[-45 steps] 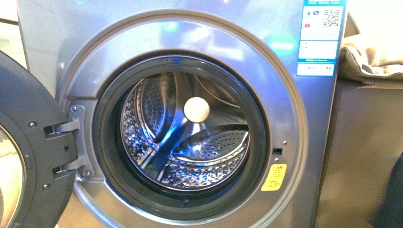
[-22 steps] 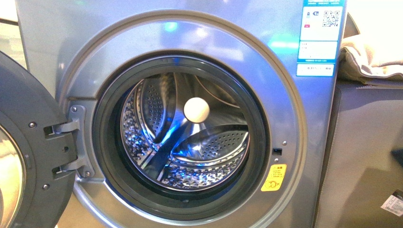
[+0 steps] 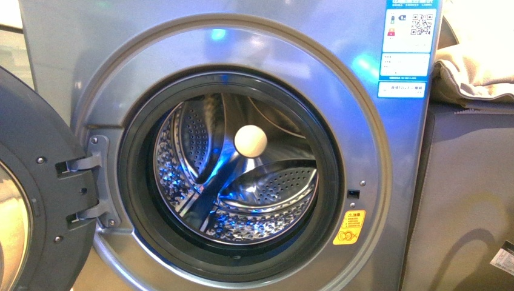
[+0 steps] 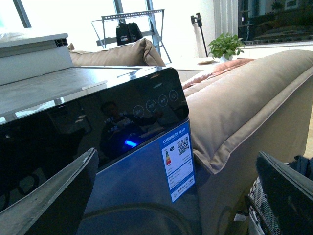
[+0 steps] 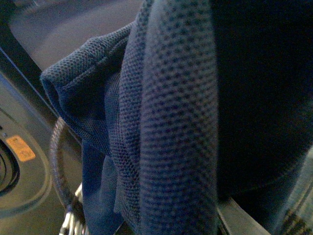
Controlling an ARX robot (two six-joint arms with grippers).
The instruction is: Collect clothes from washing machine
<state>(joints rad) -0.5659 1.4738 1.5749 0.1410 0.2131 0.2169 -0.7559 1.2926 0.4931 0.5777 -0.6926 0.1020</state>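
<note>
Although the right wrist view is almost filled by the clothes (image 5: pixel 166 122), a dark navy mesh-textured fabric hanging in folds right against the lens, the right jaws themselves are hidden behind it, so whether they grip the fabric cannot be told. At the lower left of that frame a strip of the washing machine (image 5: pixel 29 186) shows past the cloth, with its orange sticker (image 5: pixel 20 148) and part of a basket's curved handle (image 5: pixel 61 181). In the left wrist view the left jaws stand wide apart, one dark finger (image 4: pixel 58 196) at the lower left and the other cut off at the lower right edge, with nothing between them. Beyond them lie the washer's glossy black top panel (image 4: pixel 98 122), a blue-white label (image 4: pixel 178 166) on its front, and a beige cushion (image 4: pixel 244 107) to the right. A bit of a woven basket (image 4: pixel 264 215) peeks out at the lower right, mostly hidden. The front view shows neither arm: the round door (image 3: pixel 30 200) is swung open at the left, cut off by the frame, and the steel perforated drum (image 3: pixel 254 206) holds no garment that can be seen.
</note>
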